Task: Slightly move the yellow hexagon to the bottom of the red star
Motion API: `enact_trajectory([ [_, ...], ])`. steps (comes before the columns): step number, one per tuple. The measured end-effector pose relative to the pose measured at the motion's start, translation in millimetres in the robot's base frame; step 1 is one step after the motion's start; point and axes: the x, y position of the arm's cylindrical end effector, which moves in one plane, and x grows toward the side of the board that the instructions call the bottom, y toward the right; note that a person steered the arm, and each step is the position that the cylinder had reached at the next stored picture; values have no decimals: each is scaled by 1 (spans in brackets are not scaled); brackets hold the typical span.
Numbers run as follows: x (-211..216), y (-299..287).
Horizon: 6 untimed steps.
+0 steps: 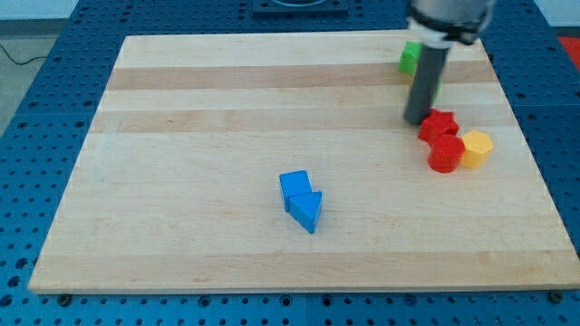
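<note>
Wooden worktop point(208, 118) fills most of the frame. My rod stands upright in the upper right, its tip point(416, 121) just left of the red star point(439, 124); this bare tool has nothing to clench or release. Below the star sits a red cylinder point(444, 155), the yellow hexagon point(477, 148) touching its right. A green block point(410, 58) peeks behind the rod. Blue cube point(294, 187) and blue triangle point(307, 213) lie low centre.

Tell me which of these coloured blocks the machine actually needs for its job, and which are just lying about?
Needed for the job:
yellow hexagon
red star
my tip, just to the view's left of the red star

Just lying about:
red round block
green block, partly hidden by the rod
blue cube
blue triangle
</note>
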Motion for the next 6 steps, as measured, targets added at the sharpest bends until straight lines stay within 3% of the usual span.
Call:
enact_trajectory([
  [2, -3, 128],
  [3, 36, 143],
  [4, 56, 132],
  [6, 56, 74],
])
